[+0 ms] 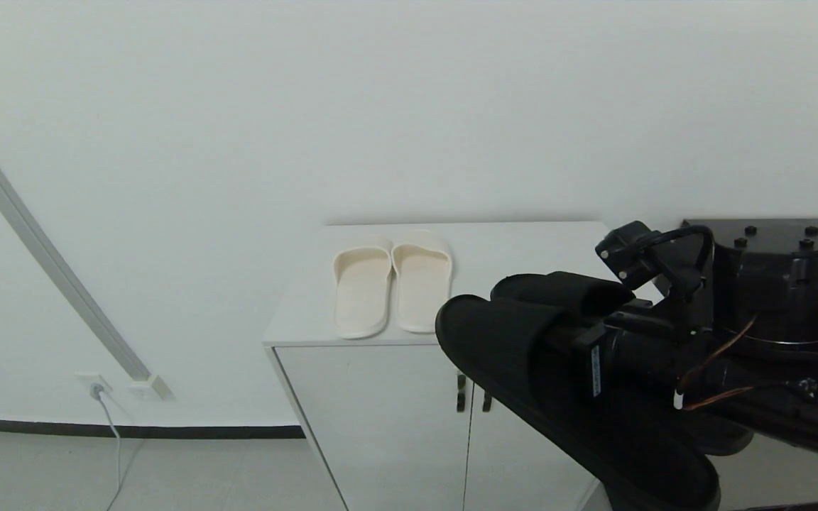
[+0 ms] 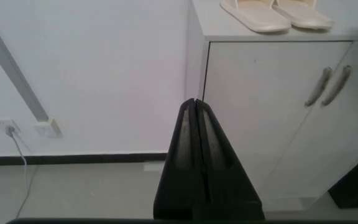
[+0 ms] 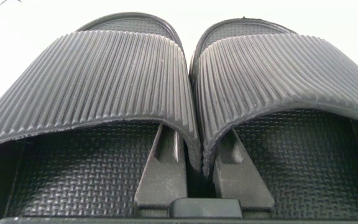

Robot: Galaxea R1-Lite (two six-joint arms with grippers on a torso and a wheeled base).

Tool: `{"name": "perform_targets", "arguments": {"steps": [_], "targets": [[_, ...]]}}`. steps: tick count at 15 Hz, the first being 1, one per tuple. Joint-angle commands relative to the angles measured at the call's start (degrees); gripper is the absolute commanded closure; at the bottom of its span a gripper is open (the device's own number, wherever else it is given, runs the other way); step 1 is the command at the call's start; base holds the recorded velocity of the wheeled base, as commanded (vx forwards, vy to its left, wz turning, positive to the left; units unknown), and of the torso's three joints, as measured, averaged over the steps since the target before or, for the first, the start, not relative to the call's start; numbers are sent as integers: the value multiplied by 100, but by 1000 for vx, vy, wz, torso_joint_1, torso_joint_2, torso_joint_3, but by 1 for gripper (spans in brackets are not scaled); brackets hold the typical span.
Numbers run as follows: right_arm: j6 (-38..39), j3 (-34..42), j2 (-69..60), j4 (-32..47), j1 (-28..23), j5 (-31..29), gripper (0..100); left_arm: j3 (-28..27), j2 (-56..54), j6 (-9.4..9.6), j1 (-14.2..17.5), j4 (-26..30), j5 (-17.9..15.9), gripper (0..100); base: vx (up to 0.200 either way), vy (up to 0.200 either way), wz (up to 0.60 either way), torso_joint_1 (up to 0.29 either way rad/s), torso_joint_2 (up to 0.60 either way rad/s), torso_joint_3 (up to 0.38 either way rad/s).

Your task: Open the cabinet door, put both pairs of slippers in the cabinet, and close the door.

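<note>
Plain white wall (image 1: 409, 106), evenly lit, crossed by a grey diagonal strip (image 1: 40, 245) that descends to a wall plate (image 1: 150, 388). Beside it is an outlet (image 1: 94, 387) with a grey cable (image 1: 116, 440) hanging down. A black baseboard (image 1: 132, 430) meets the pale floor (image 1: 167, 475). A white cabinet (image 1: 380, 419) stands against the wall.

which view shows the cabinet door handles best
Left wrist view: both cabinet door handles show whole, side by side. Head view has them partly hidden behind the black slippers. Right wrist view faces those slippers up close.
</note>
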Motion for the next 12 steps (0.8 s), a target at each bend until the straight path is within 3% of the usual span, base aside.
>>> {"name": "perform_targets", "arguments": {"steps": [1,4,12], "targets": [[-2,22,-13,-7,0,2,100,-1,7,-1,-2,0,4,100,-200,0,0,-7,2,-2],[-2,101,-48,-16,0,29,100,-1,7,-1,-2,0,4,100,-200,0,0,2,2,-2],[-11,224,-83,-51,0,64,100,-1,7,7,-2,0,4,100,0,0,0,0,0,0]]}}
